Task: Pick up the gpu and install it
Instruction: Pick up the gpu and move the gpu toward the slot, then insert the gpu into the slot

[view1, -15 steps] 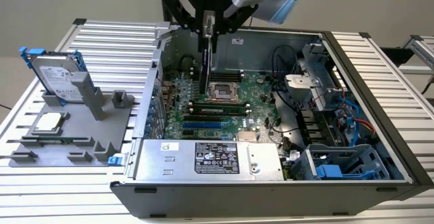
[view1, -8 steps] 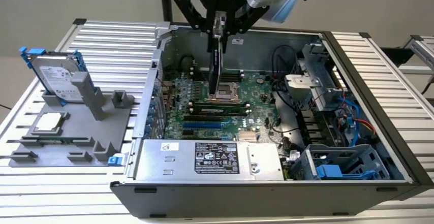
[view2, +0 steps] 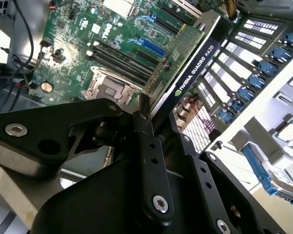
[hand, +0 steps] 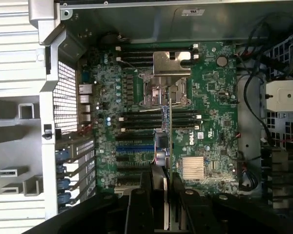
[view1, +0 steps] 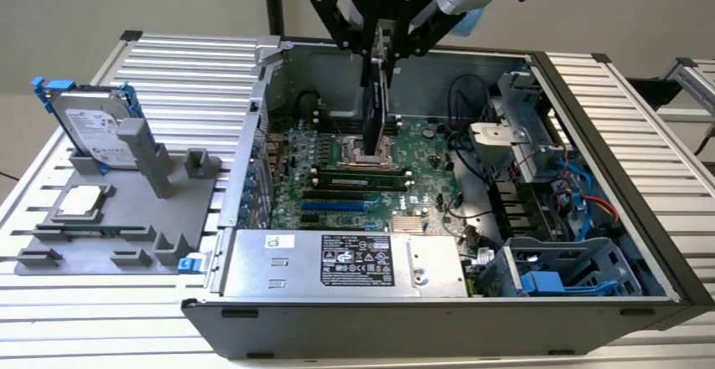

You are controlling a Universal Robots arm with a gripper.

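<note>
1. Your claw (view1: 380, 51) is gripping the graphics card (view1: 377, 110) by its top edge. The fingers (hand: 156, 176) are pinching in on both faces, so they're only as far apart as the card is thick.
2. The card is hanging upright, edge-on in the exterior view, down inside the open computer case (view1: 604, 126) that's lying on its side on the desk (view1: 167, 68).
3. Its lower end is hovering over the middle of the motherboard (view1: 430, 164), right by the processor socket (view1: 367, 153). I can't tell if it's touching anything there.
4. In the second wrist view the card's black cooler side (view2: 193, 61) is facing the case wall with the row of blue clips (view2: 256, 80), and the green side is facing the memory slots (view2: 115, 58).
5. The power supply (view1: 335, 262) is sitting along the case's near edge, well apart from the card.
6. At the exterior view's left of the case, a hard drive (view1: 95, 130) is standing upright in a gray holder (view1: 123, 218) on the desk.
</note>
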